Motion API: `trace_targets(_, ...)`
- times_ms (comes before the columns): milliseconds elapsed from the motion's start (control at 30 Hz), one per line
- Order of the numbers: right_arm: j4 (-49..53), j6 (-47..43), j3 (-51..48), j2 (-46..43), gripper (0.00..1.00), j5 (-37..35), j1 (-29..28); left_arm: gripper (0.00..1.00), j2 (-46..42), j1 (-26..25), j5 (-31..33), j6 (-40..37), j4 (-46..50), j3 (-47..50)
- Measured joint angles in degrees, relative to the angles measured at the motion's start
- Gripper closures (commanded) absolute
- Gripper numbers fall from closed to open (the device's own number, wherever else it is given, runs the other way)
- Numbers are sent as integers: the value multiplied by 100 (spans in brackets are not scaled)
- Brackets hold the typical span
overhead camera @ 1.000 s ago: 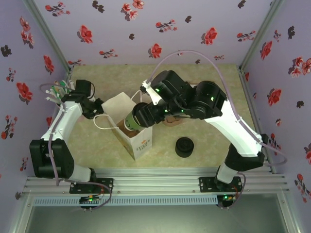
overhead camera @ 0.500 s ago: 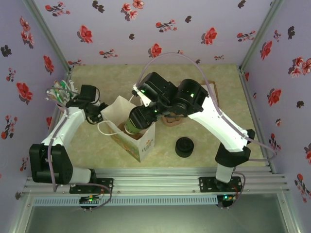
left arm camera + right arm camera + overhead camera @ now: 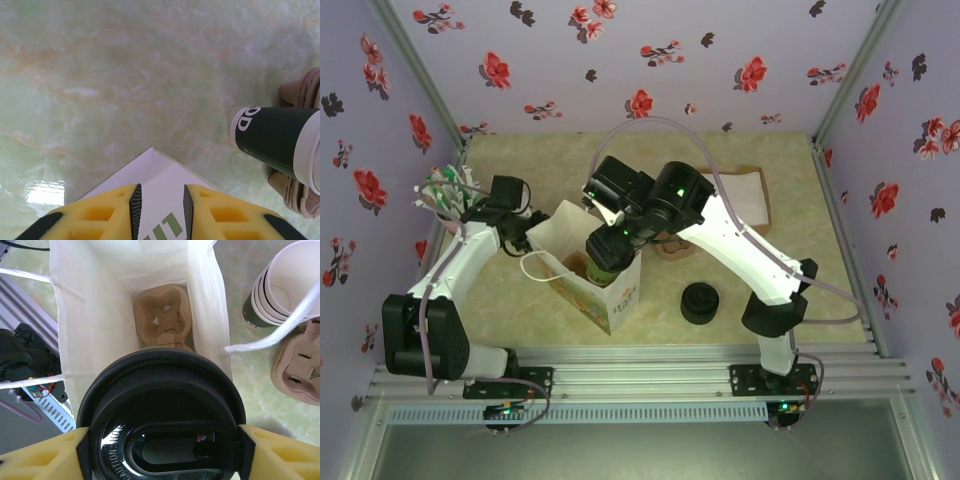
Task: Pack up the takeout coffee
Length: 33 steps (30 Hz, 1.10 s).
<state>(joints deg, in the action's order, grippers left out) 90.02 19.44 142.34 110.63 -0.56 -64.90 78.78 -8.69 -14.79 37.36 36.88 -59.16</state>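
Over the last second the right arm swings in leftward and folds tighter above the paper bag (image 3: 612, 296), and the bag turns a little, its near corner shifting right, while the left arm moves slightly toward it. The takeout coffee (image 3: 608, 250) goes from lying more slanted across the opening to sitting more squarely over it. My read is that the approach is done and lowering comes next. The right gripper (image 3: 160, 456) has its yellow fingers spread wide and clamped on either side of the cup's black lid (image 3: 162, 425). The left gripper (image 3: 160, 205) is nearly closed with the bag's white wall only seen beyond the gap between its pads, so it is not pinching anything. The cup is held in the air at the bag mouth, with bag walls (image 3: 90, 315) on both sides of it in the right wrist view; how deep the base sits I cannot tell. Its long axis runs roughly up-down, tipped a bit, with the lid toward the wrist camera and the base toward the bag floor. A brown cup carrier (image 3: 162, 322) waits there, and the cup looks roughly lined up with it. The stack of lidless cups (image 3: 280, 285) and the spare lid stack (image 3: 699, 303) stand on the table (image 3: 720, 160) outside the bag — not involved
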Motion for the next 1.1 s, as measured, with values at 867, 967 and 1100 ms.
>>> trace_targets(867, 234, -199, 273, 573, 31, -232, 4, 61, -1696, 1300, -48, -68, 831, 407)
trace_targets(967, 234, -238, 289, 691, 31, -249, 15, 62, -1727, 1287, -101, -66, 861, 586)
trace_targets(1100, 234, -245, 308, 802, 31, -249, 15, 62, -1777, 1172, -166, -66, 863, 780)
